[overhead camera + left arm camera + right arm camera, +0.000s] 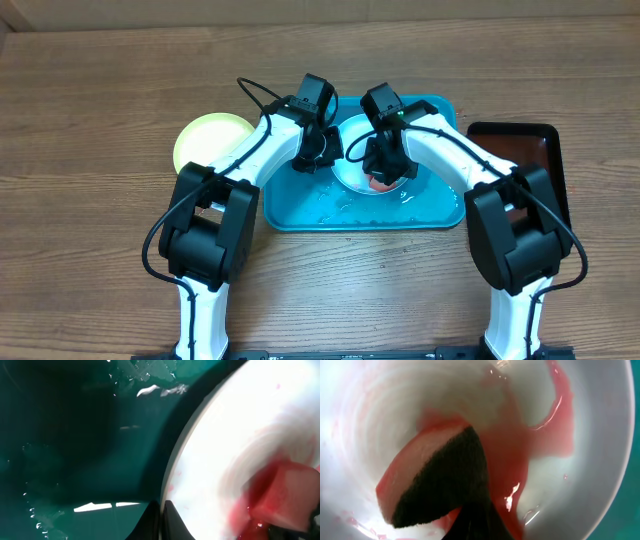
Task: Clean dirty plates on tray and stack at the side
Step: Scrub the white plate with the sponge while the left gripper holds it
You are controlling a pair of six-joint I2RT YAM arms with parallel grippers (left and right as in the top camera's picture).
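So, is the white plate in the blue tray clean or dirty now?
Dirty: red sauce is smeared across the plate, and the sponge resting on it is stained pink.

No text, label, brand or number is readable anywhere.

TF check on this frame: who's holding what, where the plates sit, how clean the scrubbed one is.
1. The right gripper holds a sponge against the white plate. True.
2. The white plate sits on the bare table, off the tray. False: it lies in the turquoise tray.
3. A cream plate lies on the table beside the tray, on the overhead view's left. True.
4. The white plate is wiped clean. False: red sauce smears it.
5. The left gripper hangs open, clear of the plate. False: it is shut on the white plate's rim.
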